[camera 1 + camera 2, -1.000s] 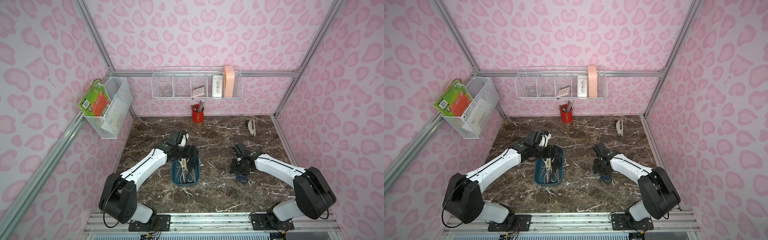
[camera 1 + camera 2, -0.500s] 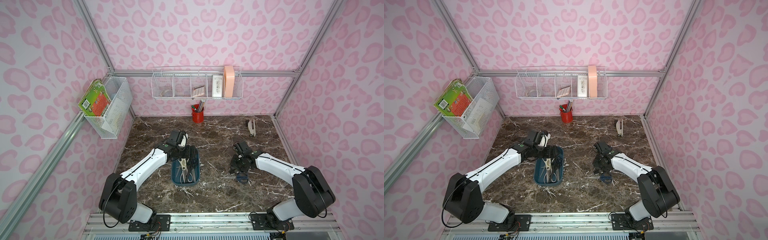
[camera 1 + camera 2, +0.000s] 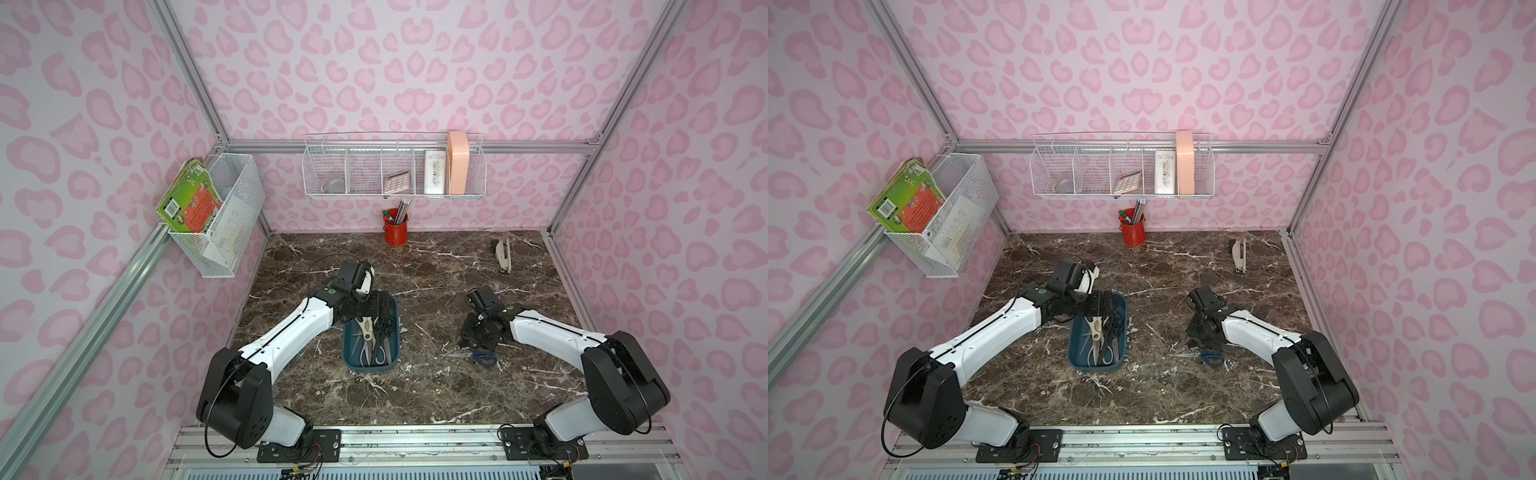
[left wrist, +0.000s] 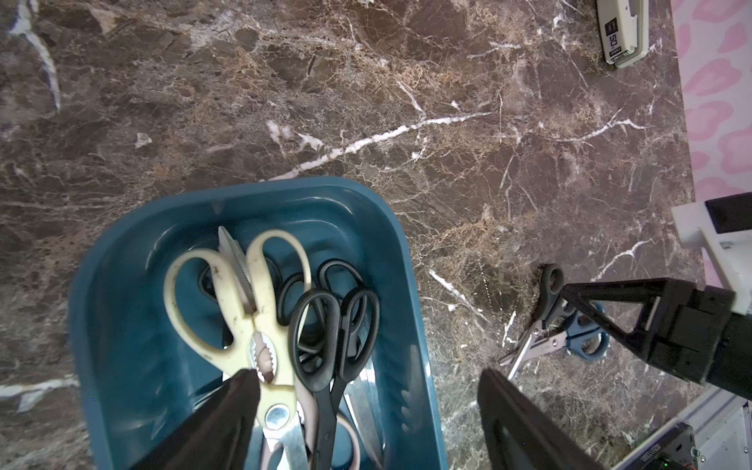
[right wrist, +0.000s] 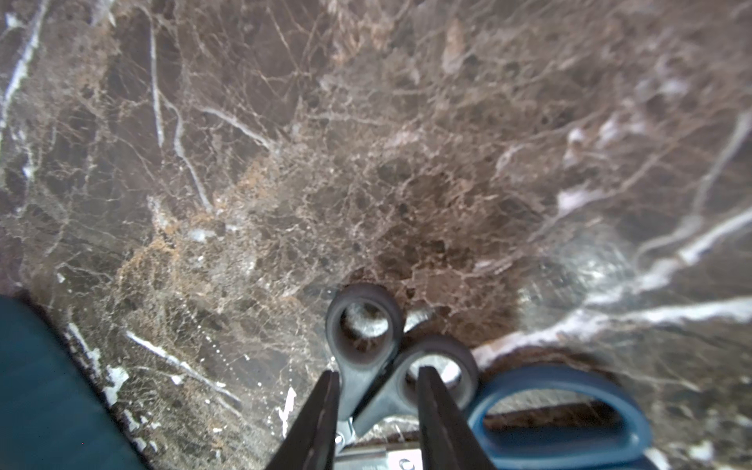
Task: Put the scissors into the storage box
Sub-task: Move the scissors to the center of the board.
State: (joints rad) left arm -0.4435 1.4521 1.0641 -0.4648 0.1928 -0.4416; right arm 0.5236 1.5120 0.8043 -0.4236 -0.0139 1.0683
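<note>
The right end effector (image 5: 377, 370) is partly open over the handles of black scissors (image 5: 368, 386), just beside blue scissors (image 5: 549, 376) lying on the worktop (image 4: 407, 101). The left end effector (image 4: 368, 374) hangs open over the box (image 4: 122, 325), where cream scissors (image 4: 260, 325) lie among others.

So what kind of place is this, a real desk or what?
Likely a robot test cell staged as an office desk: aluminium frame holding pink printed walls, two arms bolted to a front rail, plus a pen cup and stapler as props.
</note>
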